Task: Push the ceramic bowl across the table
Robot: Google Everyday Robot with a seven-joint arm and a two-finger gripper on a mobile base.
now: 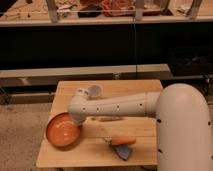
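The ceramic bowl (63,132) is wide, shallow and orange-red. It sits at the left edge of the light wooden table (142,91), near the front. My white arm reaches from the right across the table's middle. The gripper (76,121) points down at the bowl's far right rim and is mostly hidden under the arm's wrist. I cannot tell whether it touches the rim.
A small translucent white cup (94,91) stands behind the arm at the table's back. A thin utensil (106,119) lies mid-table. An orange object (123,141) and a blue-grey one (124,152) lie near the front edge. Dark shelving stands behind the table.
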